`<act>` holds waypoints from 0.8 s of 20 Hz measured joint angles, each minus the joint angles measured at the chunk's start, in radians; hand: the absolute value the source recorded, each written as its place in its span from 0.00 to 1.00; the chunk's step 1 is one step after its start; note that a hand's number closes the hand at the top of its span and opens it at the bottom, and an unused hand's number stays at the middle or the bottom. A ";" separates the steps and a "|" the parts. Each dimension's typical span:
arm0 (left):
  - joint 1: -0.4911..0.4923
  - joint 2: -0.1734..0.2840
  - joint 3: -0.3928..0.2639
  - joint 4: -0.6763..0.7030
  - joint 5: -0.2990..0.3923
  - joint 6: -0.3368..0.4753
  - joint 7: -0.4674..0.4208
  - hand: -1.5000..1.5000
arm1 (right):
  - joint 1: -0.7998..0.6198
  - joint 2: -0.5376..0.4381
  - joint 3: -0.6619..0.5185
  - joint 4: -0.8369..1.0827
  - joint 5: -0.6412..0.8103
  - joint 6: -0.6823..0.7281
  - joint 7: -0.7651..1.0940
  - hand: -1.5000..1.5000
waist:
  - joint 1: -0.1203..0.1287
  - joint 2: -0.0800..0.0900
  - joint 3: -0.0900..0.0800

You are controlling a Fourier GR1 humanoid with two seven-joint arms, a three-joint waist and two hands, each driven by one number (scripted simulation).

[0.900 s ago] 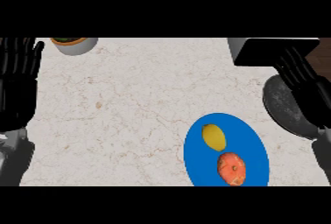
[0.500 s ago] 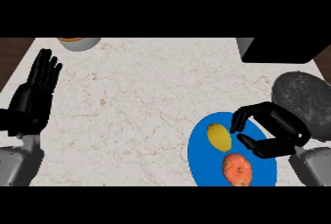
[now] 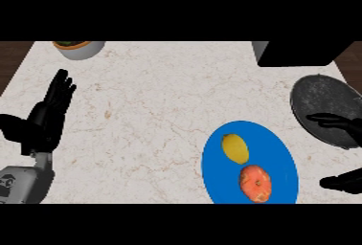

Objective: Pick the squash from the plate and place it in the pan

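A blue plate lies at the lower right of the counter. On it sit an orange ribbed squash near the front and a yellow lemon-shaped fruit behind it. A dark grey round pan rests at the right edge, just beyond the plate. My right hand shows at the right edge, open, its fingers over the pan's near rim and its thumb lower down, right of the plate. It holds nothing. My left hand stays open at the left, fingers up.
A grey bowl with something orange and green inside stands at the back left corner. A black box stands at the back right behind the pan. Bare marble counter spreads between the left hand and the plate.
My right hand has moved right, off the plate where it hovered curled by the yellow fruit, and now spreads beside the pan. Both fruits stay on the plate. The left hand barely moved.
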 measured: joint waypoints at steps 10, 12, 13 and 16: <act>-0.015 -0.030 -0.014 0.014 -0.033 0.007 0.018 0.50 | -0.053 -0.276 -0.021 -0.127 0.127 0.004 0.036 0.00 | 0.011 -0.005 -0.003; -0.015 -0.036 -0.007 0.026 -0.038 0.002 0.013 0.50 | -0.048 -0.298 -0.040 -0.170 0.119 0.017 0.054 0.00 | 0.009 -0.005 -0.003; -0.016 -0.043 -0.008 0.031 -0.044 0.004 0.013 0.50 | -0.059 -0.299 -0.041 -0.203 0.114 0.022 0.083 0.00 | 0.009 -0.005 -0.004; -0.014 -0.041 0.010 0.027 -0.043 -0.017 0.012 0.50 | -0.086 -0.269 -0.031 -0.275 0.128 0.029 0.152 0.00 | 0.013 -0.005 -0.004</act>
